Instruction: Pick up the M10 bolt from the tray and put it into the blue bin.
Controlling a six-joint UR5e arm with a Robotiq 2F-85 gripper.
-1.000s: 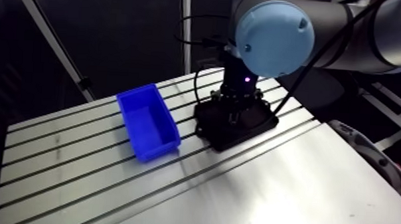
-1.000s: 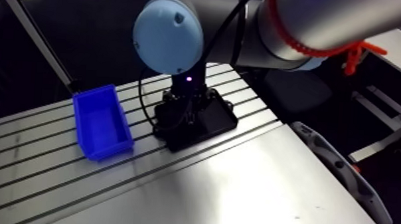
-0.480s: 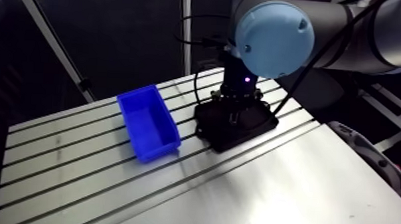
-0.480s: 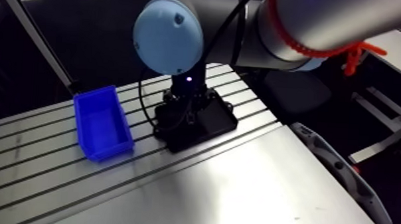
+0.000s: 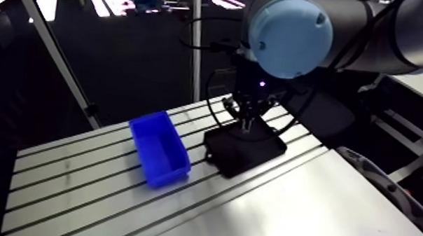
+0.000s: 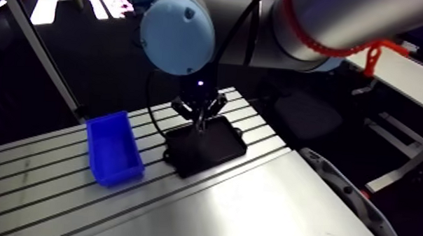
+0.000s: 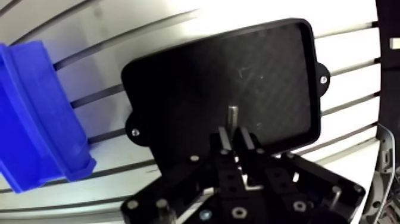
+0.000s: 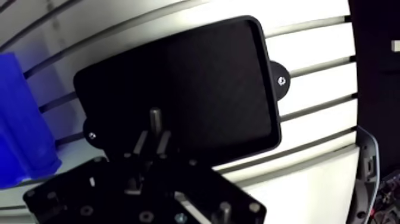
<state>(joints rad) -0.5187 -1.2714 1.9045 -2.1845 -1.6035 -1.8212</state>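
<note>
Grip first: the tool (image 7: pixel 236 136) is clenched on the M10 bolt (image 7: pixel 232 115), its two fingers (image 7: pixel 224 142) drawn close together with the bolt pressed between them. A short grey stub of the bolt pokes out past the fingertips, pointing down toward the tray (image 7: pixel 178 89); the rest of the bolt is hidden between the fingers, so its head cannot be made out.

In the arm view the tool hangs over the tray, clear of it, and the bolt is off the tray floor. The tray is black and rectangular with rounded corners and small screwed ears at its sides. It lies flat on the slotted aluminium surface (image 5: pixel 77 188), toward the far right of the slotted part.

Left of the tray, apart from it with bare slots between them, stands the blue bin (image 5: pixel 158 148). It sits upright with its open top facing up, its long side running from far to near. On the near right the slots give way to a smooth metal sheet (image 5: pixel 307 202).
</note>
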